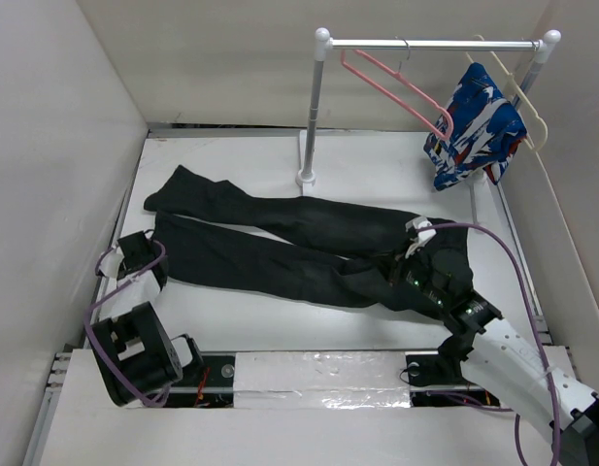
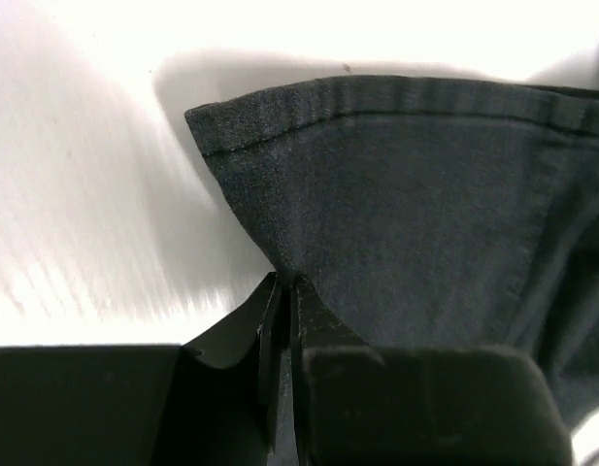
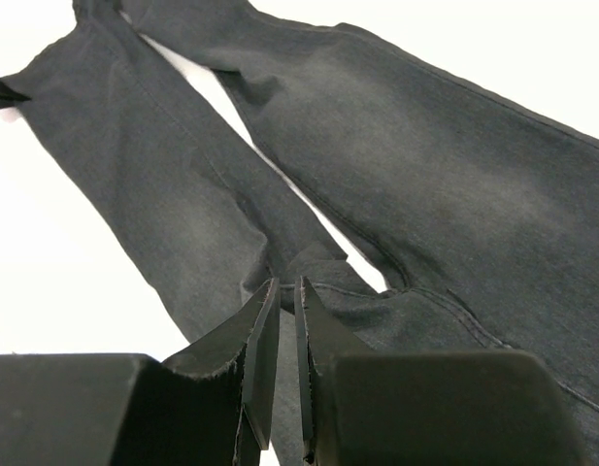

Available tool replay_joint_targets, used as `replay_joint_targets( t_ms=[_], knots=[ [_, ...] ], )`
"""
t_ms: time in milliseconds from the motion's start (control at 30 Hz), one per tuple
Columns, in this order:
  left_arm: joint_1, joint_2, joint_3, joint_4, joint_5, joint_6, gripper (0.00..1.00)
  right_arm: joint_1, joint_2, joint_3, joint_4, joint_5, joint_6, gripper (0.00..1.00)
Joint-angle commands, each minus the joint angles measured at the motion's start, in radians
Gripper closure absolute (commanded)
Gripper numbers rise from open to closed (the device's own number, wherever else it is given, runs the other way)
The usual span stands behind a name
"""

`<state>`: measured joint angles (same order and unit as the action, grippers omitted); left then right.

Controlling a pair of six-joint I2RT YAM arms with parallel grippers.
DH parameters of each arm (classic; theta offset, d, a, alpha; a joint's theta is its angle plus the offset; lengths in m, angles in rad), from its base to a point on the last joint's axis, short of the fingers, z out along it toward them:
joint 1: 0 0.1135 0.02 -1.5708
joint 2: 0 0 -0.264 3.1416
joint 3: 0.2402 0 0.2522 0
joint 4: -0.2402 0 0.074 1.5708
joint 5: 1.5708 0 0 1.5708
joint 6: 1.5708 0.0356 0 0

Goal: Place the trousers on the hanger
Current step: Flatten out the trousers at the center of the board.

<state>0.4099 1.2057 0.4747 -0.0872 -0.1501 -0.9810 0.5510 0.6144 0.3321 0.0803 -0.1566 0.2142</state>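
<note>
My left gripper (image 2: 284,291) is pressed together on a hem corner of the long black fabric trousers (image 1: 280,243), which lie spread on the white table (image 1: 241,325). My right gripper (image 3: 287,296) hovers empty over the fabric near their crotch. The thin pink wire hanger (image 1: 396,87) hangs on the metal rail (image 1: 425,44), well apart from the trousers, beside a cream hanger (image 1: 518,89) carrying a blue-white-red patterned garment (image 1: 474,131).

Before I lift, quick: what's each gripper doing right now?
Left gripper: closed on the trousers at a leg hem.
Right gripper: nearly closed, empty, above the trousers near the crotch.
</note>
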Motion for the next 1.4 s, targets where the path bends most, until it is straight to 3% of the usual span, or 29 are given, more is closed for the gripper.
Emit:
replay_joint_targets(
  t_ms=[0,233,333,467,633,833,967,1100,1267,1367],
  knots=[
    [0.004,-0.131,-0.015,-0.02,0.026,0.025,1.0,0.006,-0.019,0.022,0.015,0.055,0.01,0.83],
    [-0.039,-0.527,0.019,-0.111,0.09,0.076,1.0,0.006,-0.03,0.018,-0.072,0.316,0.088,0.96],
    [-0.039,-0.664,0.056,-0.15,0.13,0.128,1.0,-0.039,-0.007,0.021,-0.117,0.38,0.12,0.96],
    [-0.039,-0.756,0.154,-0.227,0.132,0.215,1.0,-0.14,0.057,0.004,-0.108,0.33,0.165,0.95],
    [-0.074,-0.833,0.251,-0.29,0.101,0.254,1.0,-0.295,0.262,-0.054,0.118,0.059,0.212,0.87],
    [-0.095,-0.868,0.34,-0.283,0.113,0.294,1.0,-0.307,0.58,0.073,0.219,-0.023,0.22,0.8],
    [-0.134,-0.893,0.38,-0.296,0.028,0.314,1.0,-0.342,0.784,0.159,0.256,-0.031,0.246,0.77],
    [-0.2,-0.874,0.416,-0.31,-0.106,0.36,1.0,-0.391,0.878,0.211,0.297,-0.057,0.283,0.76],
    [-0.223,-0.868,0.455,-0.31,-0.105,0.406,1.0,-0.413,0.9,0.304,0.279,-0.04,0.264,0.73],
    [-0.246,-0.865,0.487,-0.309,-0.074,0.429,1.0,-0.448,0.848,0.366,0.175,-0.081,0.196,0.71]
  ],
)
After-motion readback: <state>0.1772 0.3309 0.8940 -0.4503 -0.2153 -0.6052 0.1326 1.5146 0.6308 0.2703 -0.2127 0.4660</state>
